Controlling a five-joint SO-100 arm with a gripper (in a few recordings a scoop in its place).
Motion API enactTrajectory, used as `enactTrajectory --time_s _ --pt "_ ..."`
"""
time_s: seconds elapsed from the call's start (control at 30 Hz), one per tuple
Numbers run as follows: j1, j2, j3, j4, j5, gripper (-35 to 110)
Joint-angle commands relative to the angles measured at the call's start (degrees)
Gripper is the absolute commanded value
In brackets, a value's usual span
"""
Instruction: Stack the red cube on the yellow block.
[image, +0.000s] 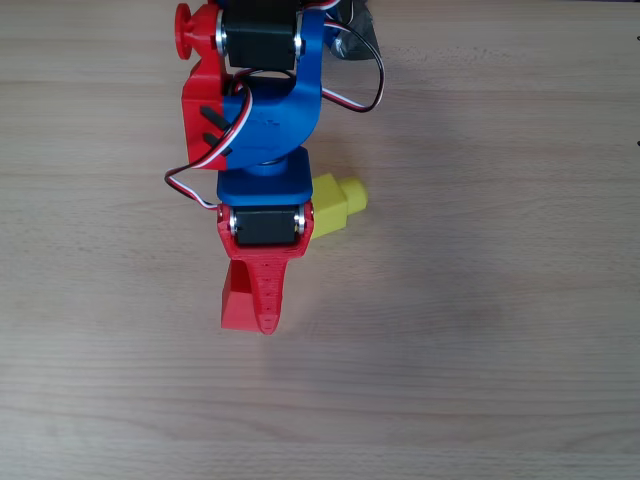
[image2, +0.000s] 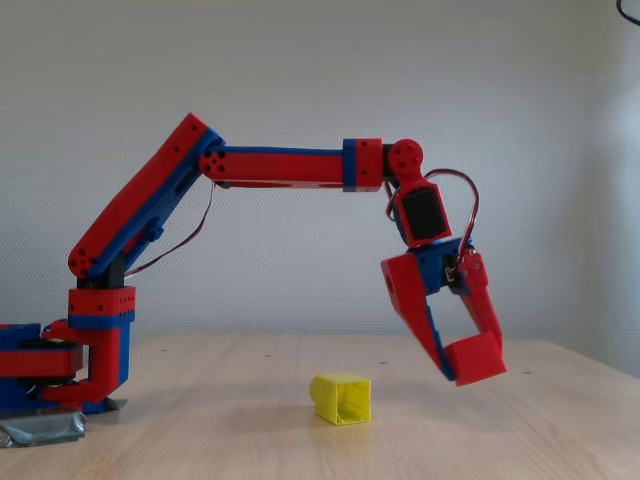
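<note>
yellow block (image2: 341, 398) on table (image2: 560, 430) | gripper (image2: 470, 362) above, right

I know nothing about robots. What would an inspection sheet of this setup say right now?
Surface: pale wooden table, bare around the work area.
Job's things: yellow block lies on the table, hollow end facing the fixed view; red cube is held in the air, beyond the block.
Clutter: grey tape at the arm's base.
Gripper: gripper raised above the table, fingers shut on the cube.
Cables: red, white and black wires loop along the arm.
Surroundings: plain light wall.
</note>
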Motion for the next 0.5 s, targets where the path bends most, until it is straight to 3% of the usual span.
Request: enactTrajectory --time_s 0.0,0.47 --pt "0.9 13.2 1.9 -2.5 -1.1 0" --pt "0.4 19.3 6.9 -3.3 -1.2 0"
